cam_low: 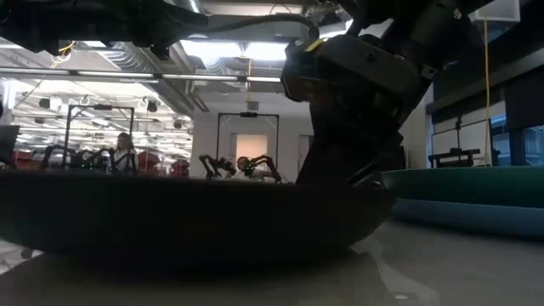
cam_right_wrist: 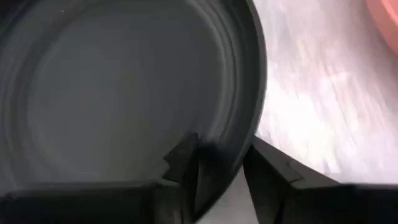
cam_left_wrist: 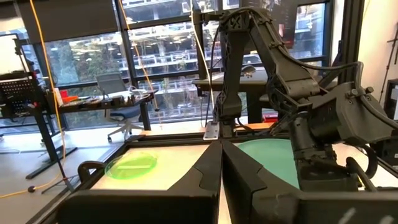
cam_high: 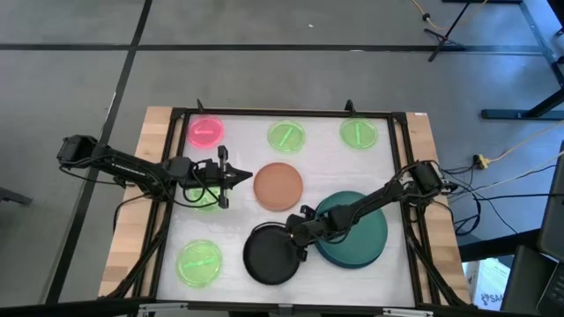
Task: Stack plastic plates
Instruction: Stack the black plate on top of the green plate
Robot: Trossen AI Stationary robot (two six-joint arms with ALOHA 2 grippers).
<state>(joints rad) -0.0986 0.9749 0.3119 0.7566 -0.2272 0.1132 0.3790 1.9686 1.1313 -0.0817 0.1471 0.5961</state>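
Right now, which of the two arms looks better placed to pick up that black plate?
The right one. Its gripper already sits at the black plate's rim, one finger inside and one outside in its wrist view. The left gripper points at the orange-tan plate, farther off.

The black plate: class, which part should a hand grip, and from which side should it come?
Grip the raised rim of the black plate on the side facing the teal plate, coming from above. The plate lies flat, so only its thin upturned rim offers a pinch. The right hand already straddles that rim, one finger inside and one outside.
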